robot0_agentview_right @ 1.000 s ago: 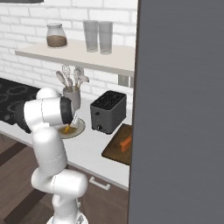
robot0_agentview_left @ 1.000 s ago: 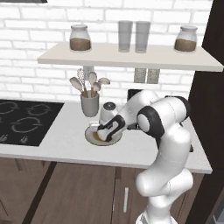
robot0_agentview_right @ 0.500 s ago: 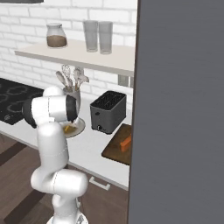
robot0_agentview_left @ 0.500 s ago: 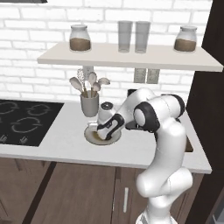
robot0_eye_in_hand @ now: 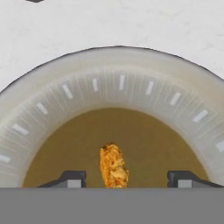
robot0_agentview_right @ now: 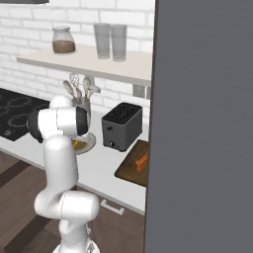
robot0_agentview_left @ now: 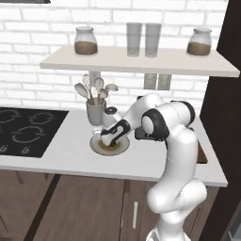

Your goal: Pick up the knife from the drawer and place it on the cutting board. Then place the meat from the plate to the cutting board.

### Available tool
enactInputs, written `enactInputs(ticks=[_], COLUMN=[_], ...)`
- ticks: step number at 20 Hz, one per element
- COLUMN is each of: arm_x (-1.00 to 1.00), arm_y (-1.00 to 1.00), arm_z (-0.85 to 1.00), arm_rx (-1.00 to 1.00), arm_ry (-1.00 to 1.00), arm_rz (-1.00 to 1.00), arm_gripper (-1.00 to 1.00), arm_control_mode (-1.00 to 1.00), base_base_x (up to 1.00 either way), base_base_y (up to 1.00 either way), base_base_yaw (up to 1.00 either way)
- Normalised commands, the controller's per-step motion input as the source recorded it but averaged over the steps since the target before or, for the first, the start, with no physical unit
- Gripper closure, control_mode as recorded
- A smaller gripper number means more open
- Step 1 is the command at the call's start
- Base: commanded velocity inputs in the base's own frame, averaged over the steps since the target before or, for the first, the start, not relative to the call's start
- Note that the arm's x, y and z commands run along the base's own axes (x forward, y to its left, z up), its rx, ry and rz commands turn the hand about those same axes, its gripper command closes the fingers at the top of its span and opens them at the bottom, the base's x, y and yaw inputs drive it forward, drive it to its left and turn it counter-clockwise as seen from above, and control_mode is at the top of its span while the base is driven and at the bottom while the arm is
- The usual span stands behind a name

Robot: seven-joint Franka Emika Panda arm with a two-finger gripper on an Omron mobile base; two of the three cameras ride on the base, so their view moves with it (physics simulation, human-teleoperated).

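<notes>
The fingers (robot0_eye_in_hand: 123,178) are held apart, the meat (robot0_eye_in_hand: 113,166) between them on the plate (robot0_eye_in_hand: 118,83); if closed too high, the thin strip could be missed.

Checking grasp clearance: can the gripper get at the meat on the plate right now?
Likely yes. The gripper sits low over the plate with a fingertip on either side of the meat, nothing between them.

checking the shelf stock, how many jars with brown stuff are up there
2: one jar at the shelf's left end, another jar at its right end, with two empty glasses between them. None look hidden.
</notes>
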Motion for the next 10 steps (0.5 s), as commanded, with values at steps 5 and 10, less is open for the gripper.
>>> enactInputs(ticks=[5,10], arm_x=[-0.12,-0.22], arm_y=[0.00,0.00], arm_z=[-0.35,-0.12], arm_rx=[0.00,0.00], arm_ry=[-0.01,-0.01], arm_rz=[0.00,0.00], arm_gripper=[1.00,1.00], arm_control_mode=[-1.00,-1.00], base_base_x=[0.00,0.00], base_base_y=[0.00,0.00], base_base_yaw=[0.00,0.00])
